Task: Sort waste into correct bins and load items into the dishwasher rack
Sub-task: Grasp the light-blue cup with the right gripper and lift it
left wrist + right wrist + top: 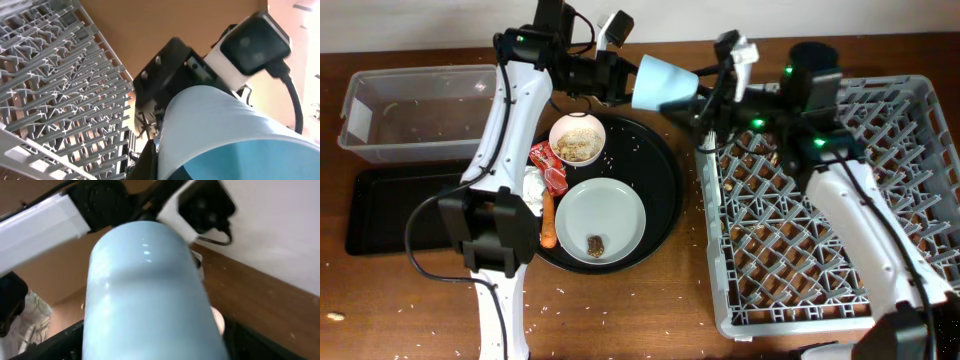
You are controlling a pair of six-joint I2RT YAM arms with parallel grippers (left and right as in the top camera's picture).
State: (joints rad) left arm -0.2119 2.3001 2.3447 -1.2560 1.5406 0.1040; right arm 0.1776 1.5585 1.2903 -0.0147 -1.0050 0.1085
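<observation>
The light blue cup (pixel 663 80) hangs on its side in the air between my two arms, above the gap between the round tray and the dishwasher rack (pixel 920 90). My left gripper (pixel 623 82) is shut on the cup's rim (pixel 225 135). My right gripper (pixel 705 100) is open, with a finger on each side of the cup's body (pixel 145 295). The cream bowl (pixel 557 130) holds beige scraps. The grey plate (pixel 610 205) carries a brown lump (pixel 594 244). The red wrapper (pixel 550 165), tissue (pixel 534 188) and carrot (pixel 549 222) lie beside them.
Bowl, plate and waste sit on a large round black tray (pixel 660 170). The clear tub (pixel 410 110) stands at the back left, with the shallow black tray (pixel 390 210) in front of it. Rice grains are scattered on the table. The rack also shows in the left wrist view (pixel 60 75).
</observation>
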